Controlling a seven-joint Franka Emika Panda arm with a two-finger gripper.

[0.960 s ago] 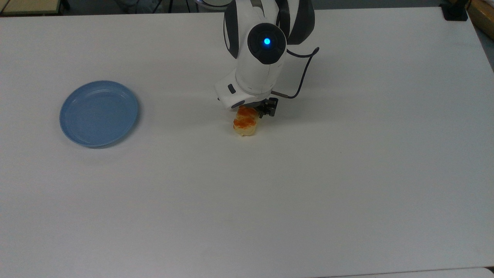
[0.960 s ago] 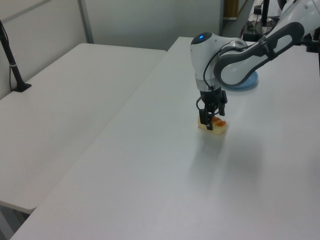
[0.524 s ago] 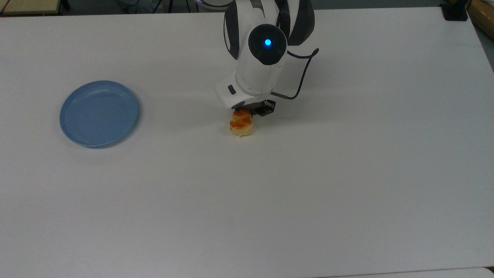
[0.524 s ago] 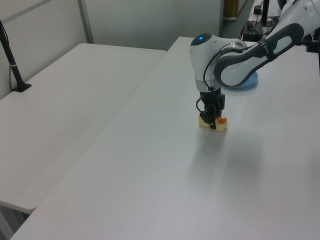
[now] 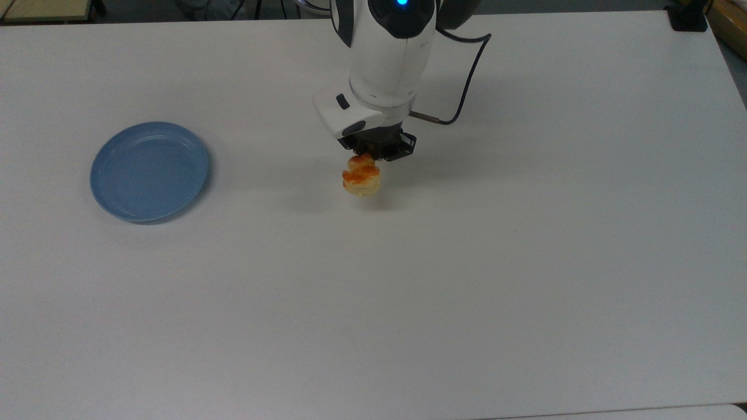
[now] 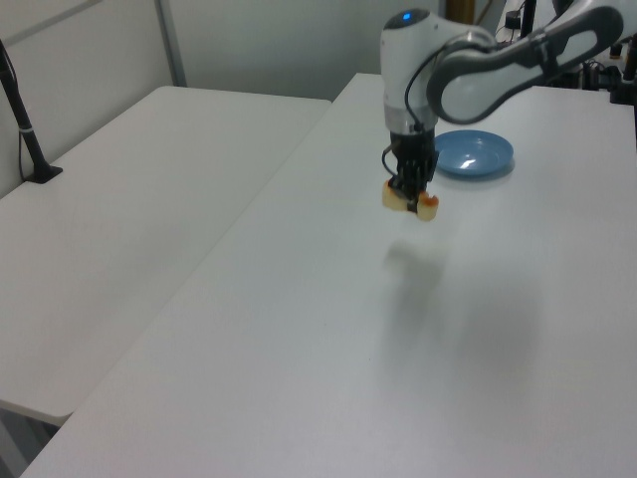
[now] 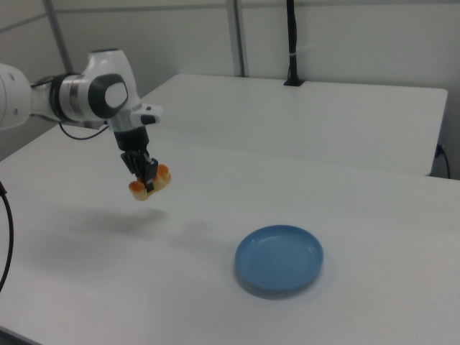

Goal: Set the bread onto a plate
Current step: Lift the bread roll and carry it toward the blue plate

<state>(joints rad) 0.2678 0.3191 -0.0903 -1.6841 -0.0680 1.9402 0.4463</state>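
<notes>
Now gripper (image 7: 147, 181) pinching bread (image 7: 149, 183) across middle, carrying it clear above table (image 5: 525, 262), its shadow lying on tabletop below. Plate (image 5: 150, 171) sitting well apart toward top view's left. Advice: keeping grip firm, travelling level, centring over plate before lowering.

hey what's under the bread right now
Bare white table. The bread, pinched in the gripper, hangs clear above it, its shadow apart on the tabletop. The blue plate sits off toward the right view's right, not beneath it. The bread's underside is hidden.
</notes>
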